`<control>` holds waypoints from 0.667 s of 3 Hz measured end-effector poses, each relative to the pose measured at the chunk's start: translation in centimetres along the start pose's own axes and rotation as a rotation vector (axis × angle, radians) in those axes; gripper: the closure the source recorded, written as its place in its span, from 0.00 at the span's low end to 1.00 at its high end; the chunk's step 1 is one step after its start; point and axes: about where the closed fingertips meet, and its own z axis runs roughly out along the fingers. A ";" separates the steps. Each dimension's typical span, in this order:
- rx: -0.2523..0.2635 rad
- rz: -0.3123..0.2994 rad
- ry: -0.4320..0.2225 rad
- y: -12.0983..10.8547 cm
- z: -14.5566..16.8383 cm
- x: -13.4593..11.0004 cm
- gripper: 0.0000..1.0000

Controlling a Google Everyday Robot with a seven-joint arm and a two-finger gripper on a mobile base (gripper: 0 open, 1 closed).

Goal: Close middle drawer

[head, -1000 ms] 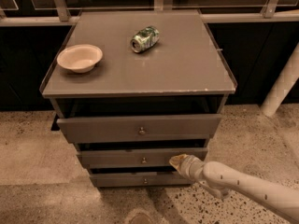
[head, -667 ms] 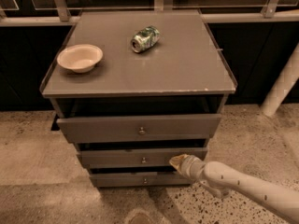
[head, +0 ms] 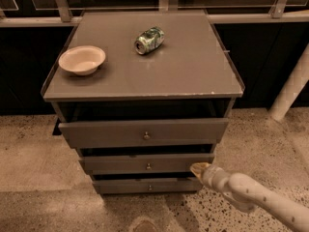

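The middle drawer (head: 145, 164) is a grey flat front with a small round metal knob (head: 148, 166), set between the taller top front (head: 143, 132) and the slimmest bottom front (head: 147, 185). It stands slightly out, with a dark gap above it. My gripper (head: 199, 169) reaches in from the lower right on a white arm and its tip is at the right end of the middle drawer front, just above its lower edge.
The grey cabinet top (head: 183, 71) holds a pale bowl (head: 82, 59) at the left and a green can (head: 149, 39) lying on its side. A white post (head: 289, 88) stands at the right. The floor is speckled stone.
The gripper and arm have moved a little to the right; the tip stays at the right end of the middle drawer front. The drawers look the same.
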 end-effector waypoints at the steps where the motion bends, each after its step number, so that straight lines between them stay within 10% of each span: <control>1: -0.035 0.011 -0.029 -0.1 -0.7 -0.3 0.58; 2: -0.037 0.011 -0.029 0.0 -0.7 -0.4 0.35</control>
